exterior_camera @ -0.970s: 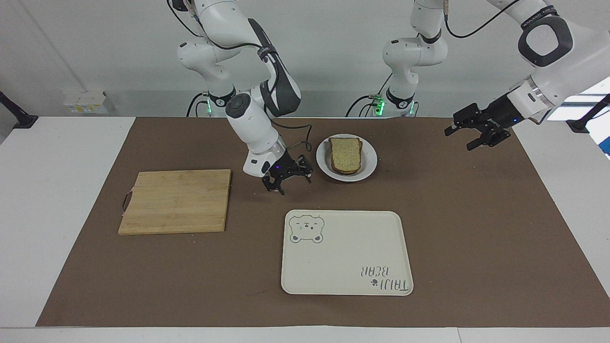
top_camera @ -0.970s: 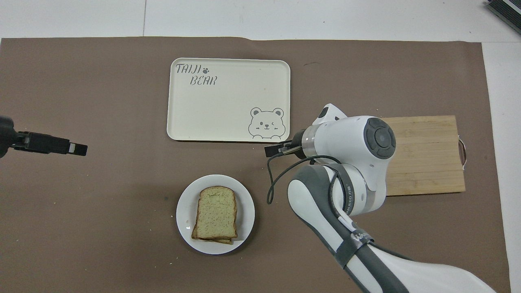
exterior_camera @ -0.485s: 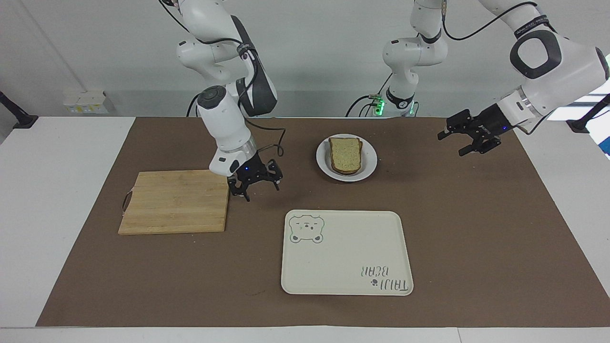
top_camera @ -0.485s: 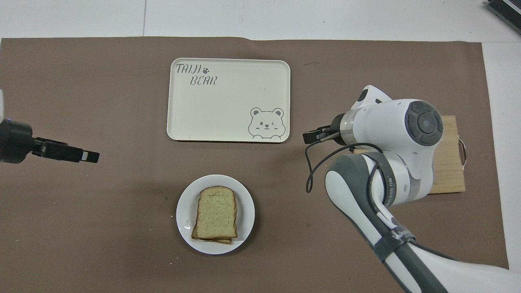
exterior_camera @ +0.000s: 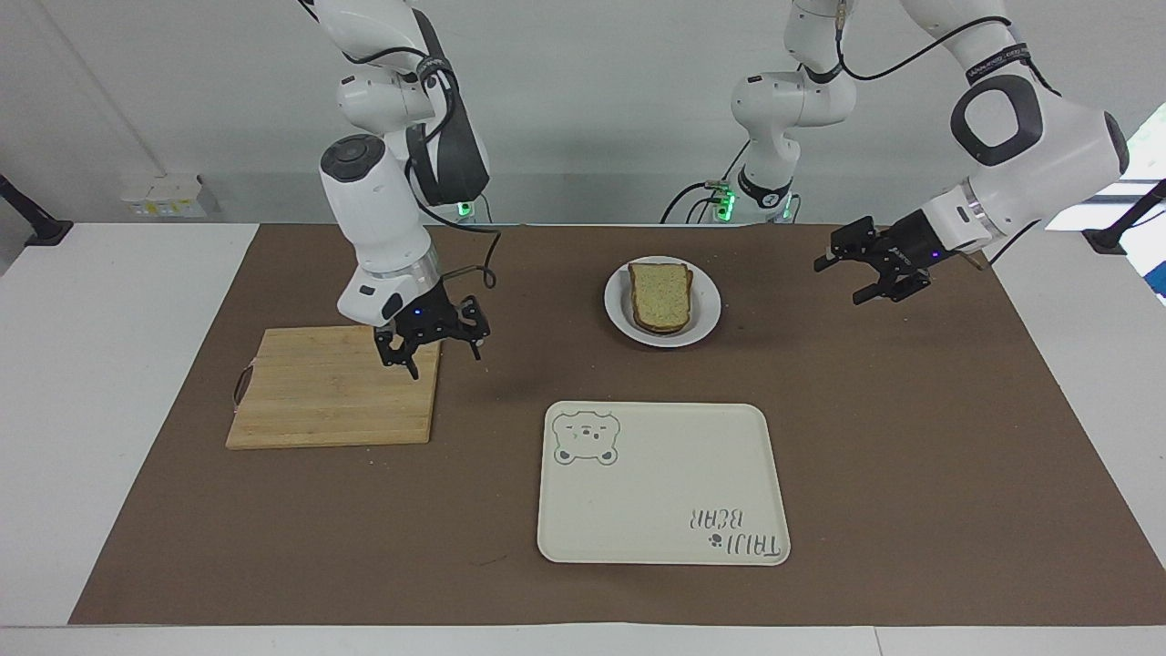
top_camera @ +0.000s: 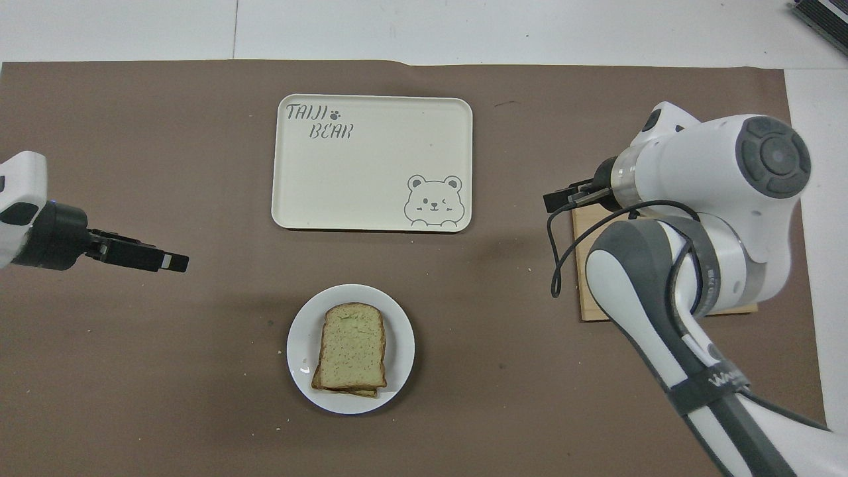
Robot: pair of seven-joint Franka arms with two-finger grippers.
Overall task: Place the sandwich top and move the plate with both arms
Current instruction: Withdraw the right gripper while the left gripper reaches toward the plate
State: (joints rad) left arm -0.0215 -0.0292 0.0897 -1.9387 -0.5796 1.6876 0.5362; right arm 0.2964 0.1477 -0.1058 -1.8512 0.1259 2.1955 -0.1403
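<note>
Brown-crusted bread, the sandwich top (exterior_camera: 661, 293), sits on the stack on the white plate (exterior_camera: 703, 322) at the upper middle of the facing view, so I judge only the plate move is left. My right gripper (exterior_camera: 428, 339) has slid from beside the plate to the wooden board's (exterior_camera: 319, 401) corner at middle left, jaws released, holding nothing. My left gripper (exterior_camera: 865, 269) has crept inward at the upper right, jaws also released.

In the overhead view, the sandwich top (top_camera: 351, 344) rests on the plate (top_camera: 301, 344) at the lower middle, unmoved. The right gripper (top_camera: 562, 197) is now at the right; the left gripper (top_camera: 169, 263) has pushed in from the left edge.
</note>
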